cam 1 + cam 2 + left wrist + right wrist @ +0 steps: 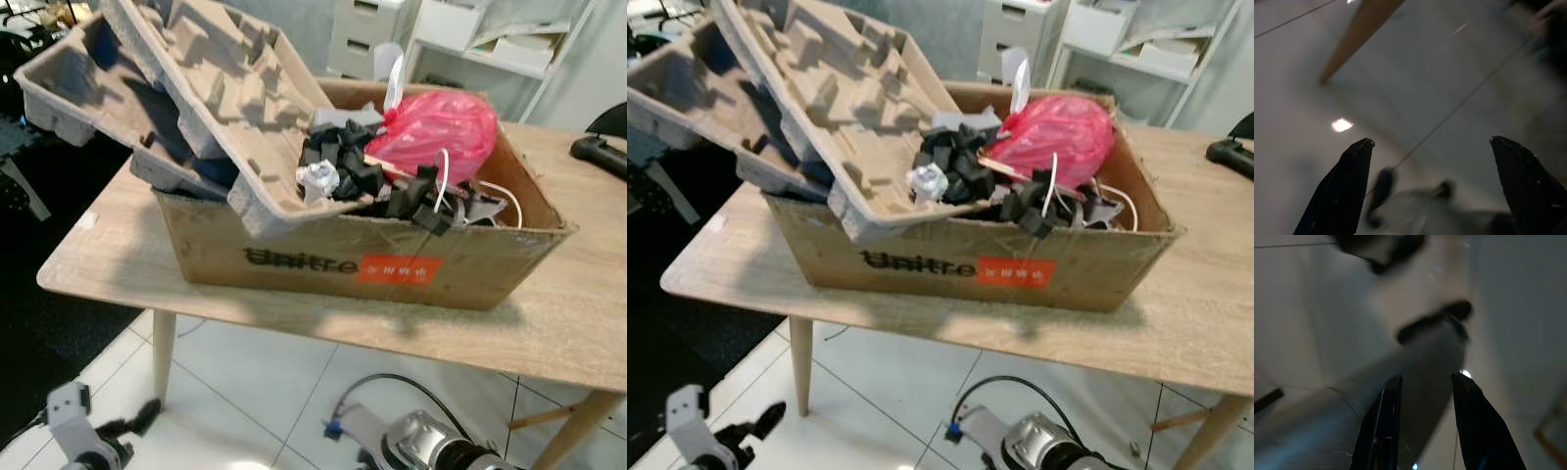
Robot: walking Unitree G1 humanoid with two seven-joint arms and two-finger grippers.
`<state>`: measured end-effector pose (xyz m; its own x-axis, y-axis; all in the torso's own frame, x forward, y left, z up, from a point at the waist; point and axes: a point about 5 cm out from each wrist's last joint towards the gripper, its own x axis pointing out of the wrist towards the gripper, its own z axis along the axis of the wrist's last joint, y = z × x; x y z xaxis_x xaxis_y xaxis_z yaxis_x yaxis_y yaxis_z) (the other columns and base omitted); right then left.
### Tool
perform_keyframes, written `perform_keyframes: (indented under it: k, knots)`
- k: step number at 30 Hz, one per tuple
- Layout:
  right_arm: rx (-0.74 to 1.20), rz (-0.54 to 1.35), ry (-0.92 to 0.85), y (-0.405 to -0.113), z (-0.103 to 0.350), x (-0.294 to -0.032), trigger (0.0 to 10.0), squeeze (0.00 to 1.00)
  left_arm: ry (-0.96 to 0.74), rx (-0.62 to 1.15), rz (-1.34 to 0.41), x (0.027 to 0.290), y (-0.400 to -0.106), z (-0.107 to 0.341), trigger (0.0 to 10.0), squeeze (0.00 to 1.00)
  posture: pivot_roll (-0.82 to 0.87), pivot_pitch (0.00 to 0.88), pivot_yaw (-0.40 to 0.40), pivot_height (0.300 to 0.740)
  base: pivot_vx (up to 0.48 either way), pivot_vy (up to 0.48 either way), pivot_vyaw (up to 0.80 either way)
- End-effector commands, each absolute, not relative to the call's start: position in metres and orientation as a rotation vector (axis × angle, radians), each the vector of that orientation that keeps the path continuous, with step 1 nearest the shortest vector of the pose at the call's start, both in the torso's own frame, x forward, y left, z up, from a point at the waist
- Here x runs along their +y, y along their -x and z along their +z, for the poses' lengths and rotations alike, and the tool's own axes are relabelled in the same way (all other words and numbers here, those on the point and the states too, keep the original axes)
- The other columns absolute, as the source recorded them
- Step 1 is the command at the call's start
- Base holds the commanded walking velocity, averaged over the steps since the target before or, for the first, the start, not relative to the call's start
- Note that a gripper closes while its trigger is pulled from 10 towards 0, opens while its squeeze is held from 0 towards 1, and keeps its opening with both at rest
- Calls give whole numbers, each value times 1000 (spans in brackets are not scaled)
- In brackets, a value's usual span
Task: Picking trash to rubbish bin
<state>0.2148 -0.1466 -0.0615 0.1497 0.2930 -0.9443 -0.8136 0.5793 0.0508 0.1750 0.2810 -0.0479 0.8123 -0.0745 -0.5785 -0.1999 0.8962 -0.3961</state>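
Note:
A cardboard box (392,264) with a black logo and a red label stands on a wooden table (588,313). It is packed with trash: two grey pulp trays (206,88) leaning out over its left side, black foam pieces (343,162), a crumpled silvery wad (318,179), a red plastic bag (441,127) and a white cable (500,196). My left gripper (1430,141) hangs low at the bottom left, below the table, open and holding nothing over the floor tiles. My right gripper (1422,377) is open too, its fingers closer together, pointing at a blurred silver arm.
A black controller (600,154) lies at the table's far right. White drawers (372,29) and shelves stand behind. Table legs (163,352) reach down to white floor tiles. A dark floor area (39,323) lies on the left. My right arm (431,446) is at the bottom centre.

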Motion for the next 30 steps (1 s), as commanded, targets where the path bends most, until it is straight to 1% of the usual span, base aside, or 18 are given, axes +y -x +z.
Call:
perform_keyframes:
  k: [1,2,4,6,7,8,10,11,12,14,15,17,19,23,26,30]
  knots:
    - [1192,803,559,-206,-68,-156,10000,0,415,690,99,279,-164,-57,10000,0,121,122,-38,740,0,0,0]
    - [1154,661,581,-202,-73,-169,10000,0,357,754,175,281,-157,-63,10000,0,114,119,-40,740,0,0,0]
    - [1122,529,581,-200,-76,-179,10000,0,327,791,194,280,-153,-67,10000,0,111,120,-41,740,0,0,0]
    - [1139,434,540,-192,-80,-188,10000,0,283,831,170,276,-151,-70,10000,0,111,120,-41,740,0,0,0]
    - [1139,434,540,-192,-80,-188,10000,0,283,831,170,276,-151,-70,10000,0,111,120,-41,740,0,0,0]
    - [1152,395,497,-188,-82,-191,10000,0,254,851,158,274,-149,-71,10000,0,111,120,-41,740,0,0,0]
    - [1165,282,357,-176,-87,-195,10000,0,165,931,147,269,-142,-78,10000,0,116,114,-44,740,0,0,0]
    - [1165,282,357,-176,-87,-195,10000,0,165,931,147,269,-142,-78,10000,0,116,114,-44,740,0,0,0]
    - [1170,244,323,-171,-89,-197,10000,0,144,957,151,268,-138,-80,10000,0,116,114,-44,740,0,0,0]
    - [1174,117,168,-161,-93,-202,10000,0,107,1011,192,267,-129,-85,10000,0,110,107,-42,740,0,0,0]
    - [1174,117,168,-161,-93,-202,10000,0,107,1011,192,267,-129,-85,10000,0,110,107,-42,740,0,0,0]
    - [1166,-18,-3,-154,-95,-206,10000,0,90,1038,215,264,-123,-89,10000,0,109,99,-43,740,0,0,0]
    - [1184,-44,6,-144,-98,-209,10000,0,65,1072,192,257,-119,-93,10000,0,112,93,-44,740,0,0,0]
    - [1184,-46,-26,-140,-100,-207,10000,0,45,1114,191,251,-112,-98,10000,0,113,87,-48,740,0,0,0]
    - [1192,65,100,-143,-99,-203,10000,0,52,1122,186,246,-109,-100,10000,0,111,77,-44,740,0,0,0]
    - [1188,114,142,-147,-99,-198,10000,0,48,1136,184,244,-108,-101,10000,0,114,77,-44,740,0,0,0]
